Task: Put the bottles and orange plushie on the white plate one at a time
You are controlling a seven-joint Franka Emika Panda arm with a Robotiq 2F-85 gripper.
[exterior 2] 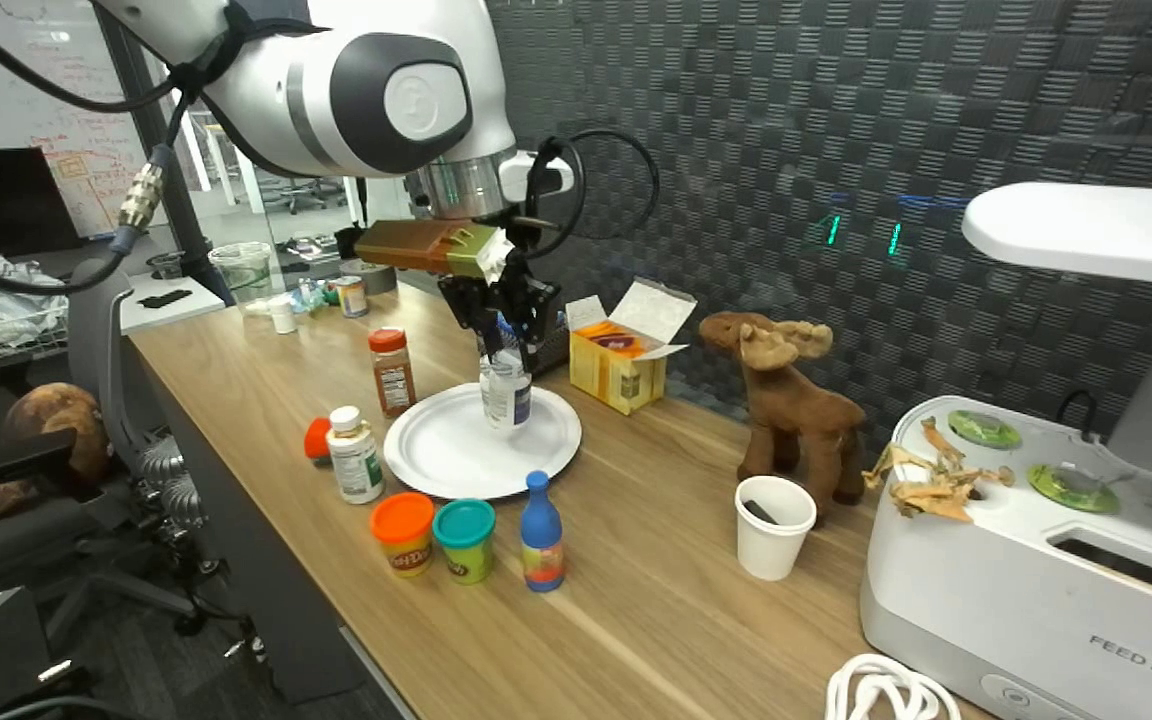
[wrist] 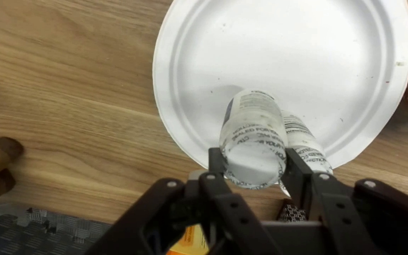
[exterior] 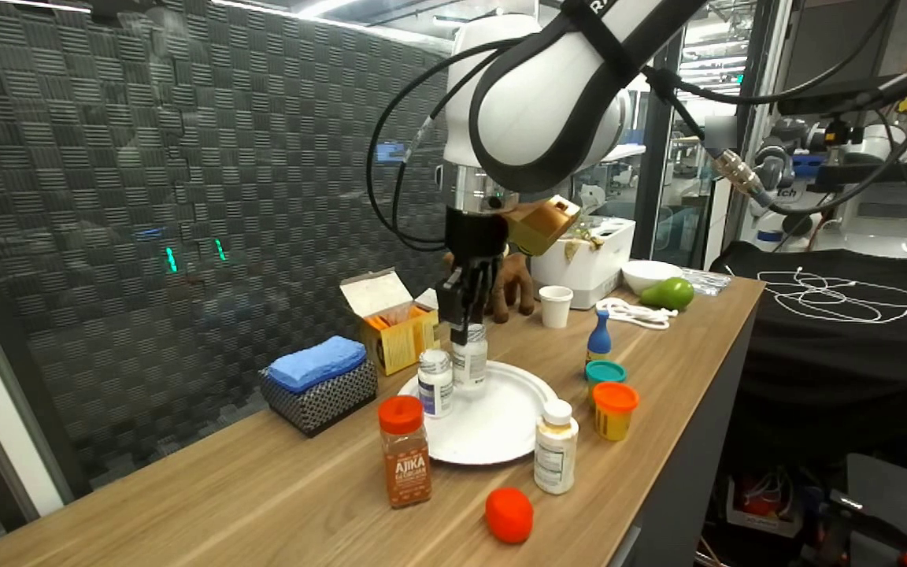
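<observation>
Wrist view alone shows both fingers of the gripper (wrist: pixel 253 159) tight on the cap of a white bottle (wrist: pixel 255 111), grasping it, smooth round body w/ printed neck wrap, over the matte, ridge-rimmed plate (wrist: pixel 283 46); can't tell if base touches. 2nd white bottle (wrist: pixel 298 136) stands on the plate just beside the gripped one. Both exterior views add a smooth red-orange ball (exterior: pixel 509 515) & a white-capped bottle (exterior: pixel 556 453) on the wood-grain table (exterior: pixel 264 488), across the plate from the gripper, & show whole the red-lidded bottle (exterior: pixel 405 461) wrist view crops.
</observation>
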